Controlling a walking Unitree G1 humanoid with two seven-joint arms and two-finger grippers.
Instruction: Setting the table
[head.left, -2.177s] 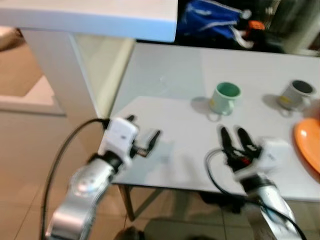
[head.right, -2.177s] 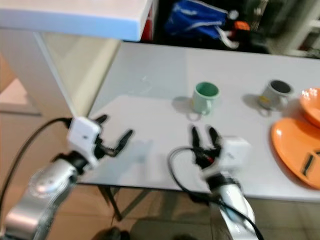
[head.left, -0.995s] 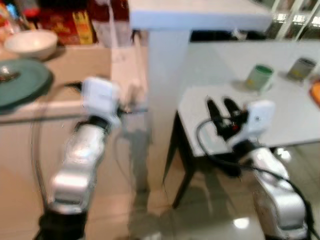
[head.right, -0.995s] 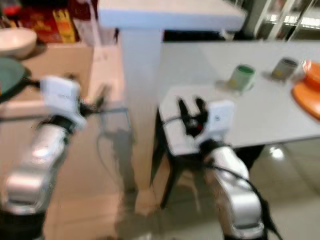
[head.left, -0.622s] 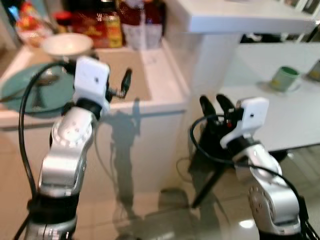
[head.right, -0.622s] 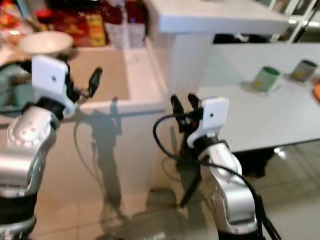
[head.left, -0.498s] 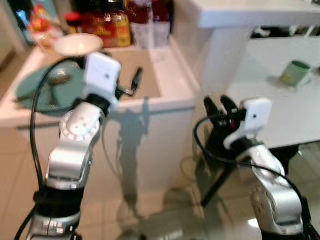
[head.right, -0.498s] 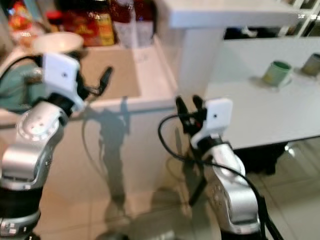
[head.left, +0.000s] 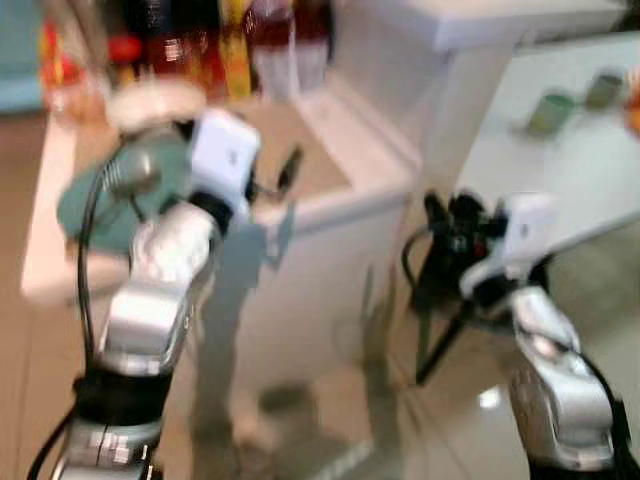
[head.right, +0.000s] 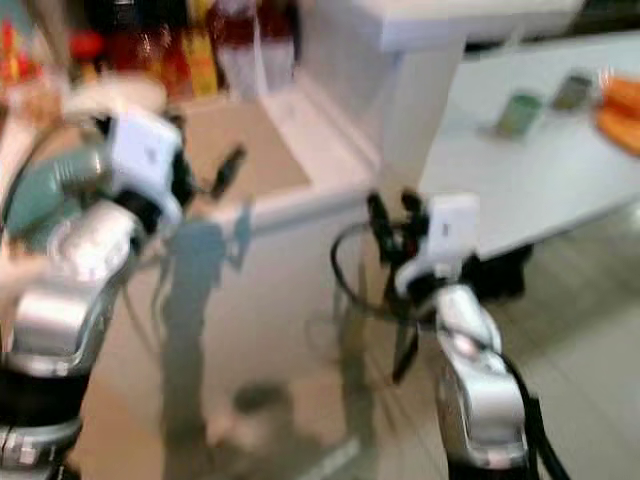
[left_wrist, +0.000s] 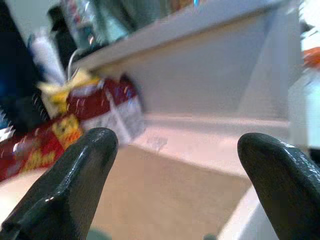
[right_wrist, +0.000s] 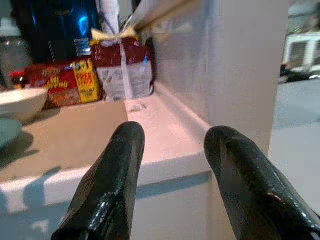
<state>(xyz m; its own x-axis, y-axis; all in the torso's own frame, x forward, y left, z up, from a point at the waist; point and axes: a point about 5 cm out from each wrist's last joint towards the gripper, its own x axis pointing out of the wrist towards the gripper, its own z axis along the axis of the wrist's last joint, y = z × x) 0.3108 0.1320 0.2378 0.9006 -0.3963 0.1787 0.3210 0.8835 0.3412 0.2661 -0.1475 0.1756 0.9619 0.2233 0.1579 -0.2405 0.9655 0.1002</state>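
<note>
Camera has tilted vs. half a sec ago & blurred more; the white dining table (head.left: 560, 170) now sits far right, w/ the green mug (head.left: 549, 112) and grey mug (head.left: 603, 88) small at its far edge, an orange plate (head.right: 622, 118) beside them. The low white counter w/ a tan top (head.left: 330, 170) fills centre. On it: round teal plate (head.left: 95, 195), white bowl (head.left: 150, 100), red snack packets (right_wrist: 65, 82). Left gripper (left_wrist: 175, 165) hangs over the counter, fingers wide apart, empty. Right gripper (right_wrist: 172, 165) is by the counter's corner, fingers parted, empty. Right wrist view shows packets sharply; head views only smear them.
</note>
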